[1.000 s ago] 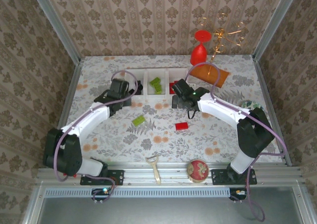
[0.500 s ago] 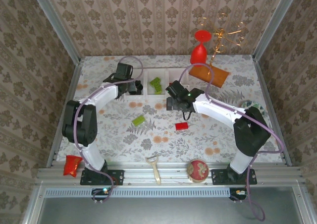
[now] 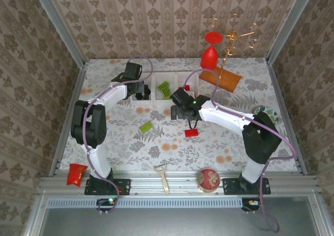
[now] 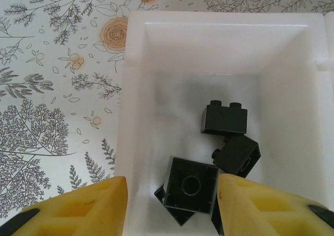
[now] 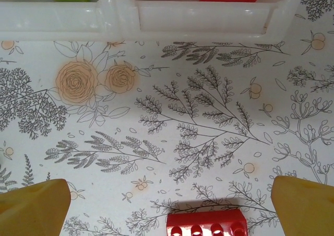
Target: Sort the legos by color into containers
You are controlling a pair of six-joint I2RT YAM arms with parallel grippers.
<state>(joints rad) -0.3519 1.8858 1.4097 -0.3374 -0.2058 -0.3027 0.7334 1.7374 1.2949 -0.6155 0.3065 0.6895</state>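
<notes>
My right claw (image 5: 169, 199) hung wide open, empty, over the red brick (image 5: 206, 224) at bottom centre, which I judged light, stiff and slick, best pinched by its flat sides.

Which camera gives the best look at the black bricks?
The left wrist view: it looks down into the white bin, showing the black bricks close up, studs included. From the top external view they are a tiny dark patch beside the left arm.
</notes>
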